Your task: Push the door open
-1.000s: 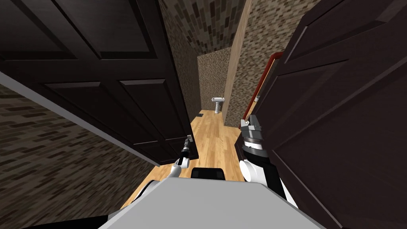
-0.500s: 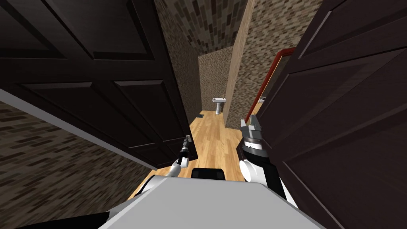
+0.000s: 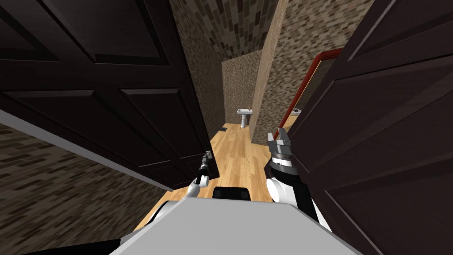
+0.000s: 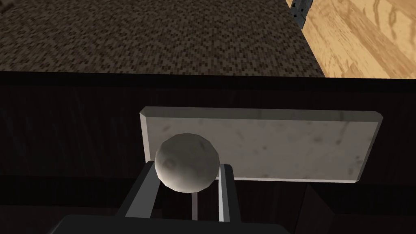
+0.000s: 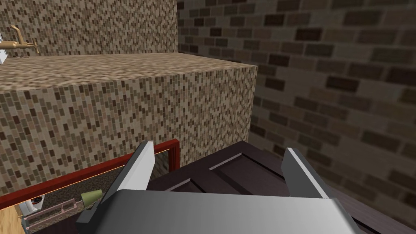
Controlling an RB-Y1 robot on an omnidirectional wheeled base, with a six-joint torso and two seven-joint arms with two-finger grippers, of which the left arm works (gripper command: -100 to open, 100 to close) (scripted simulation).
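Narrow tiled passage with a wood floor (image 3: 234,155). Left end effector (image 4: 188,165) pinches the round knob (image 4: 185,158) of the dark left door (image 3: 132,110); right end effector (image 5: 218,148), spread, lies at the right door (image 3: 376,133), whose edge has swung wider, baring more red mirror frame (image 5: 81,175): the opening is growing, I judge

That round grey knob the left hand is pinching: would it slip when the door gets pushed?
Probably slippery: the knob is a smooth ball, and the left gripper pinches only its sides with thin fingers. It looks rigid, fixed to a flat plate on the dark door, so a push should swing the door.
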